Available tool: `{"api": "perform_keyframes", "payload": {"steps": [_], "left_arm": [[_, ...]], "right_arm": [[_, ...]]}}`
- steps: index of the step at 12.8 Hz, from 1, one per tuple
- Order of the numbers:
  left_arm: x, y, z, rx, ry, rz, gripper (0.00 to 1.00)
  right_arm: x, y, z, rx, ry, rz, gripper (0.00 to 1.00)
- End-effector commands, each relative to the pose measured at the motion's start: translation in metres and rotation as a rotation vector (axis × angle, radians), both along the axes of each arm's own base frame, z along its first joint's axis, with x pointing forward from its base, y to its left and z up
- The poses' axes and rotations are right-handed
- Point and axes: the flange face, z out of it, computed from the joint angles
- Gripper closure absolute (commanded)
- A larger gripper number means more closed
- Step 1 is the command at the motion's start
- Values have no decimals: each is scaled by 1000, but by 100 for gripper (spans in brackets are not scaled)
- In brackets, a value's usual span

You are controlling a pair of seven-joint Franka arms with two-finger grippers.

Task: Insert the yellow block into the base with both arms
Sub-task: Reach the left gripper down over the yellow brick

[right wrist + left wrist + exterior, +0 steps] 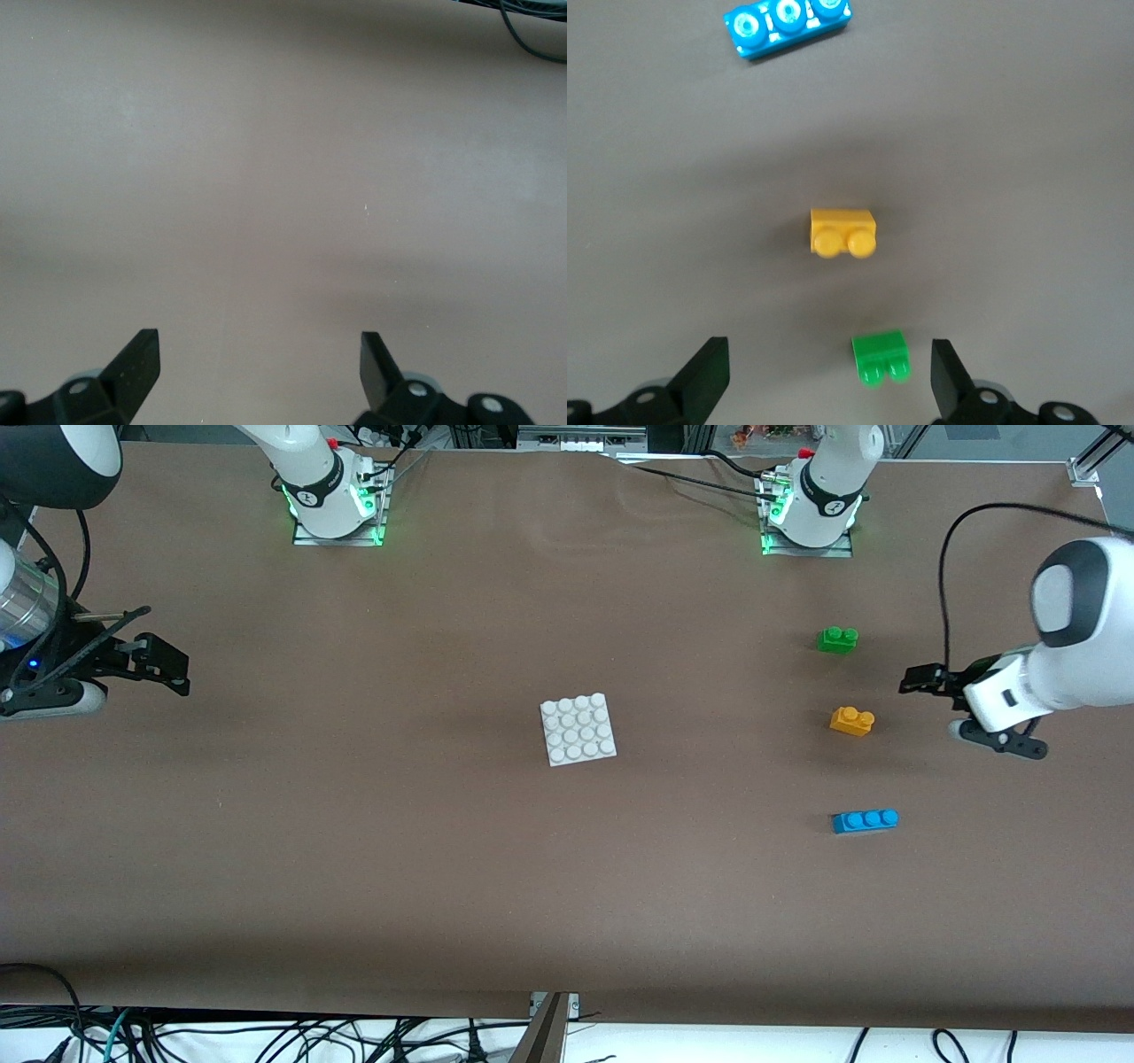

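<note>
sitting on the brown table [354, 824], the yellow block [851, 720] with two round bumps is near the left gripper [921, 679], spread wide and holding nothing; the right gripper [164, 664] waits spread too, well apart from the bumpy white base [578, 729].

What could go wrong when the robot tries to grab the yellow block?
1. The green brick and blue brick lie in the same row as the yellow block; the open left gripper might grab or bump the wrong one.
2. The base lies loose on the table; unless the open right gripper, now over bare table, steadies it, pressing could slide it.
</note>
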Motion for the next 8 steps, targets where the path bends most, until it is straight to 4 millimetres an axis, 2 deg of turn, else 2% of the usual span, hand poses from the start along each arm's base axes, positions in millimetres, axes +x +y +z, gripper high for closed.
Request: {"api": "perform_keyframes", "payload": {"steps": [1,4,6,7,8], "left_arm": [[-43,-18,-33,-3,-79,-2,0],[-67,-22,-62,15,-104,21,0],[-91,-39,-80,42,-158,21,0],[-99,-43,-87,48,-193,15,0],[-97,-43,-91,49,-201,15,0]], "right_arm": [[-5,-1,5,-3,2,7,0],[-5,-1,5,-3,2,7,0],[-5,-1,5,-3,2,7,0],[-5,-1,5,-3,2,5,0],[-5,-1,5,-2,2,5,0]]}}
